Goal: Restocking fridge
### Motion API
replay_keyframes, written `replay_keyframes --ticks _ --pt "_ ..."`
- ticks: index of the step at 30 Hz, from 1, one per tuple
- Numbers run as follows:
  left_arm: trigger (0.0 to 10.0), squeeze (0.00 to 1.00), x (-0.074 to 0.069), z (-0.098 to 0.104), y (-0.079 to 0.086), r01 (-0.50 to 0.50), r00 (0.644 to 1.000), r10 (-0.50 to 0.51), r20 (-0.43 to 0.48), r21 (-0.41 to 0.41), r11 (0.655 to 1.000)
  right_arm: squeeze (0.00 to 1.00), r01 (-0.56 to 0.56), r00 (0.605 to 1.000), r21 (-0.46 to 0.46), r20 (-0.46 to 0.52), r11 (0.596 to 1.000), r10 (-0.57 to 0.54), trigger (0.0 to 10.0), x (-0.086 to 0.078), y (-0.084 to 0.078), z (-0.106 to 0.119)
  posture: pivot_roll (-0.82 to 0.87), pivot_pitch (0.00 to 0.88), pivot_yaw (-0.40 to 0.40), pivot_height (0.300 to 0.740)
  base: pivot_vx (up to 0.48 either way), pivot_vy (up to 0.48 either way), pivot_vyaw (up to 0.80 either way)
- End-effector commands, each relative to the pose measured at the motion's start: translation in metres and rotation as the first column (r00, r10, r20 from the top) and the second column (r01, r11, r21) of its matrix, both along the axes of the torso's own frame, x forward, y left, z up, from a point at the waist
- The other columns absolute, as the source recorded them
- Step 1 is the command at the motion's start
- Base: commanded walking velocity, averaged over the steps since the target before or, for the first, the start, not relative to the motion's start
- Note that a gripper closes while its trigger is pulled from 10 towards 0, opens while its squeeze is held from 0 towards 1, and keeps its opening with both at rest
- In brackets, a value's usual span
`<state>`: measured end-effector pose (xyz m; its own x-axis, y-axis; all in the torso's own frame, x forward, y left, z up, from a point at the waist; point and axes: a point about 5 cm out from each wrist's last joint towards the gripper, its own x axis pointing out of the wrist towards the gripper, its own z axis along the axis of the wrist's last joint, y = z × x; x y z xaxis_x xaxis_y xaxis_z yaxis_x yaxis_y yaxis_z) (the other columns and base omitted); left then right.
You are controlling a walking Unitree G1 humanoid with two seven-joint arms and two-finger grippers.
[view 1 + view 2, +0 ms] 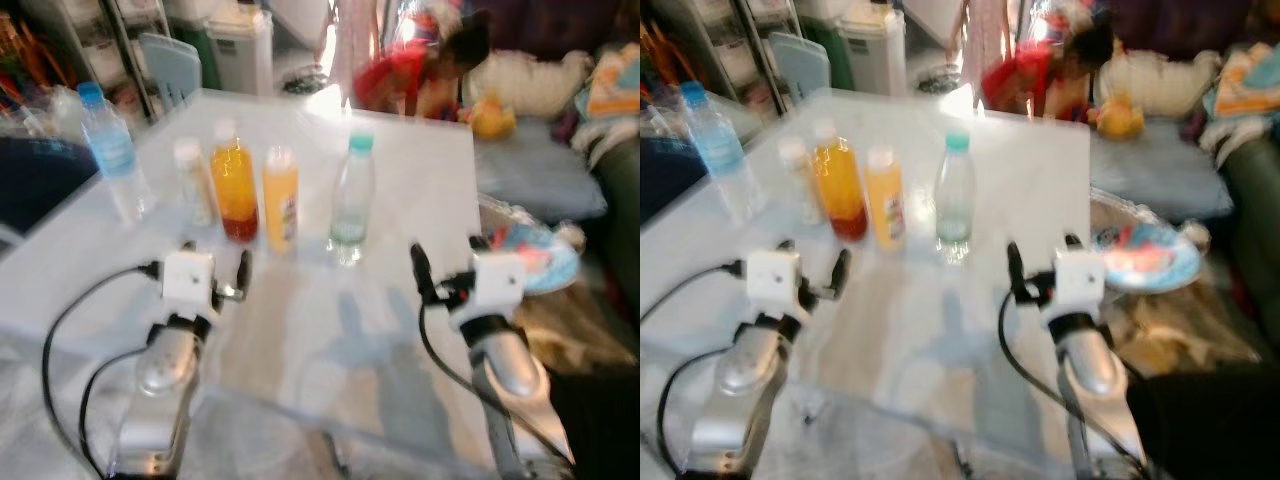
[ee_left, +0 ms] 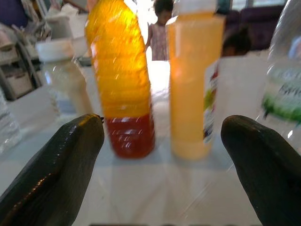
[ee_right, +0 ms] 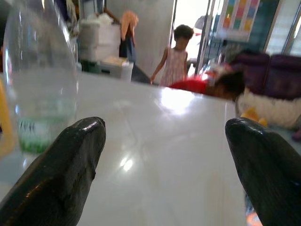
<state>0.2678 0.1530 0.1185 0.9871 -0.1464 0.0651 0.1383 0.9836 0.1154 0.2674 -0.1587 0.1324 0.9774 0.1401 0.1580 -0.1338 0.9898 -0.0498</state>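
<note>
Over the near edge of the pale glossy surface [image 1: 400,180] both arms reach forward. The left gripper [image 1: 217,268] has its black fingers spread wide and holds nothing; in its wrist view the fingertips [image 2: 70,155] frame two bottles without touching them. The right gripper [image 1: 448,268] is likewise wide open and empty, hovering above bare surface.

At about 12 o'clock from the left gripper, close ahead, stands the rounded clear plastic bottle of orange drink with a dark red layer at its bottom [image 1: 235,190]. Just beside it, toward 1 o'clock, stands the squarer bottle of paler yellow-orange juice with a white cap and label [image 1: 281,200]; whether the two touch cannot be told. At 11 o'clock is a small milky-white bottle with a white cap [image 1: 193,182], and farther off at 10 o'clock a tall clear water bottle with a blue cap [image 1: 112,150].

From the right gripper, at 10 o'clock, stands a clear bottle with a teal cap and green label [image 1: 351,200], holding only a little liquid low down.

Beyond the far edge, people [image 1: 420,60] can be made out, blurred, and a colourful plate [image 1: 545,262] lies off the surface's right side.
</note>
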Motion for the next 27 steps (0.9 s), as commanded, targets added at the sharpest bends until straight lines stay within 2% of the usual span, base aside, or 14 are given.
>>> replay_keyframes --ticks 1,5,11,16,17,18,19,20,21,25,26,27 --pt "10.0 0.00 -0.002 0.001 0.009 -0.037 0.999 0.037 0.007 0.018 0.999 0.00 -0.038 0.998 0.014 0.041 0.999 0.037 10.0 0.003 0.009 0.012 0.01 0.022 -0.009 0.740 0.000 0.000 0.00" --pt "10.0 0.00 -0.003 0.001 0.011 -0.054 0.999 0.054 0.007 0.026 0.998 0.00 -0.041 0.998 0.006 0.056 0.999 0.040 10.0 0.009 0.008 0.019 0.01 0.023 -0.008 0.740 0.000 0.000 0.00" --pt "10.0 0.00 -0.007 -0.002 0.021 -0.102 0.995 0.102 -0.010 0.035 0.994 0.00 -0.055 0.994 -0.014 0.097 0.998 0.056 10.0 0.031 0.001 0.044 0.02 0.023 -0.004 0.740 0.000 0.000 0.00" --pt "10.0 0.00 -0.007 0.000 0.026 -0.124 0.992 0.125 -0.001 0.053 0.991 0.00 -0.022 0.989 -0.114 0.144 0.993 0.038 10.0 0.040 0.001 0.052 0.03 0.023 -0.005 0.740 0.000 0.000 0.00" --pt "10.0 0.00 -0.007 0.000 0.026 -0.126 0.992 0.126 0.001 0.056 0.990 0.00 -0.052 0.990 -0.079 0.126 0.996 0.062 10.0 0.042 0.002 0.053 0.04 0.023 -0.005 0.740 0.000 0.000 0.00" --pt "10.0 0.00 -0.007 0.001 0.026 -0.128 0.992 0.128 0.003 0.061 0.990 0.00 -0.100 0.990 -0.002 0.099 0.995 0.100 10.0 0.046 0.005 0.054 0.05 0.029 -0.003 0.740 0.000 0.000 0.00" --pt "10.0 0.00 -0.007 0.001 0.027 -0.130 0.991 0.130 0.004 0.063 0.989 0.00 -0.100 0.991 0.015 0.089 0.995 0.098 10.0 0.048 0.005 0.055 0.05 0.029 -0.002 0.740 0.000 0.000 0.00" --pt "10.0 0.00 -0.007 0.002 0.027 -0.131 0.991 0.131 0.004 0.064 0.989 0.00 -0.094 0.992 0.018 0.085 0.995 0.092 10.0 0.049 0.005 0.055 0.05 0.029 -0.002 0.740 0.000 0.000 0.00" --pt "10.0 0.00 -0.007 0.002 0.027 -0.134 0.991 0.134 0.004 0.066 0.989 0.00 -0.078 0.993 -0.021 0.084 0.997 0.080 10.0 0.054 0.006 0.058 0.05 0.031 0.000 0.740 0.000 0.000 0.00" --pt "10.0 0.00 -0.009 0.003 0.028 -0.136 0.991 0.136 0.005 0.072 0.988 0.00 -0.105 0.990 -0.033 0.095 0.994 0.108 10.0 0.061 0.015 0.064 0.06 0.037 0.007 0.740 0.000 0.000 0.00" --pt "10.0 0.00 -0.009 0.004 0.029 -0.135 0.991 0.135 0.005 0.078 0.988 0.00 -0.121 0.988 -0.036 0.091 0.992 0.123 10.0 0.063 0.019 0.064 0.07 0.038 0.009 0.740 0.000 0.000 0.00" --pt "10.0 0.00 -0.010 0.004 0.030 -0.135 0.991 0.135 0.004 0.085 0.987 0.00 -0.191 0.979 -0.012 0.069 0.982 0.191 10.0 0.062 0.023 0.065 0.08 0.040 0.010 0.740 0.000 0.000 0.00"
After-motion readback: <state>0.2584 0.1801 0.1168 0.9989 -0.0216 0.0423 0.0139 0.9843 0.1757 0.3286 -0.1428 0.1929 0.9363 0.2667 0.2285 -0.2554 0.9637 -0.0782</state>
